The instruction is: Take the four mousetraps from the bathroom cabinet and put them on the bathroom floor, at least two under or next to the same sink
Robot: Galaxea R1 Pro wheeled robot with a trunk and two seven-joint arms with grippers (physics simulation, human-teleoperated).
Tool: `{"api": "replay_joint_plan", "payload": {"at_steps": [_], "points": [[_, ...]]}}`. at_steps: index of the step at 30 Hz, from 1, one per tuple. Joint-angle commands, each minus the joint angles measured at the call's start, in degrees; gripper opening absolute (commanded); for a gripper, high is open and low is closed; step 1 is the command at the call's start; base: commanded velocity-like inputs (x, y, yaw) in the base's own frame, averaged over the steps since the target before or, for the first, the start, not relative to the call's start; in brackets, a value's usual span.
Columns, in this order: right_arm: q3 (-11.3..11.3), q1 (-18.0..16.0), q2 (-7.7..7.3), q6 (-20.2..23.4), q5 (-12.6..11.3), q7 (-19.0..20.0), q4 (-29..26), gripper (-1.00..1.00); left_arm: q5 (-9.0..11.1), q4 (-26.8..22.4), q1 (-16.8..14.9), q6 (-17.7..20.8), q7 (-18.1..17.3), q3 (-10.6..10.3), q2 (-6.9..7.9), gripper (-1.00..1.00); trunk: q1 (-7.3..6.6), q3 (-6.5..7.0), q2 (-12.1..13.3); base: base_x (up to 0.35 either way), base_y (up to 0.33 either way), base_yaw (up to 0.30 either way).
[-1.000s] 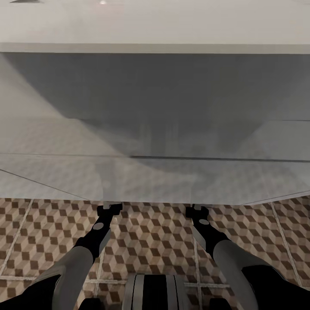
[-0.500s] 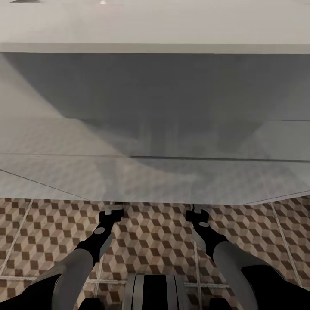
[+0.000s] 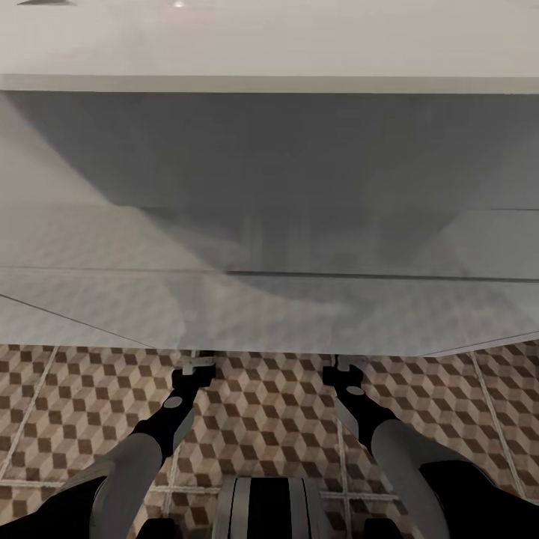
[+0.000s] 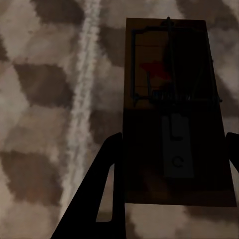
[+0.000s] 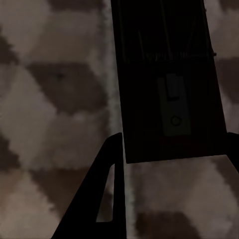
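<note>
Near field, head view: both my arms reach forward and down over the bathroom floor (image 3: pixel 90 389), fingertips at the lower edge of the sink (image 3: pixel 269 187), whose flat white front rises beyond them.

Left gripper (image 3: pixel 196 366): in the left wrist view the left mousetrap (image 4: pixel 174 114) sits between the two dark fingers (image 4: pixel 102 189), spring wire and a red patch visible on the board. Jaws stand on either side of the board, apparently gripping it. Cube-pattern tile and a pale grout line lie behind it.

Right gripper (image 3: pixel 346 364): the right wrist view shows the right mousetrap (image 5: pixel 167 74) likewise between the fingers (image 5: pixel 102 189), very dark; I see coil and a pale plate. Seemingly clamped.

No containers in sight.

Versus a second ago: the left gripper has dropped slightly lower and closer to me; the right one barely shifted. Camera unchanged.

No legible writing; the pale plates carry marks I cannot read.

Far field: the sink's flat top edge.
</note>
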Motion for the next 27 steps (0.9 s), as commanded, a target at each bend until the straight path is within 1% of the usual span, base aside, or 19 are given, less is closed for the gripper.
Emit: {"api": "replay_joint_plan", "payload": {"at_steps": [1,10,23,27], "points": [[0.4,0.0,-0.01,-0.2,-0.5,0.0,0.1,-1.0,-0.7,0.1,0.0,-0.2,0.4,0.2,-0.03,-1.0,-0.01,-0.03,0.0,0.0,0.0,0.0],[0.3,-1.0,-0.01,0.3,-0.6,1.8,2.0,-1.0,-0.7,0.1,-0.1,-0.2,0.4,0.2,-0.03,-1.0,-0.01,-0.03,0.0,0.0,0.0,0.0],[0.3,-1.3,0.15,0.4,-0.6,2.4,2.6,-1.0,-0.7,0.1,-0.1,-0.2,0.4,0.2,-0.03,-1.0,-0.01,-0.03,0.0,0.0,0.0,0.0],[-0.1,-1.3,0.18,0.4,-0.6,2.9,2.7,-1.0,-0.7,0.1,-0.1,-0.2,0.4,0.2,-0.03,-1.0,-0.01,-0.03,0.0,0.0,0.0,0.0]]}}
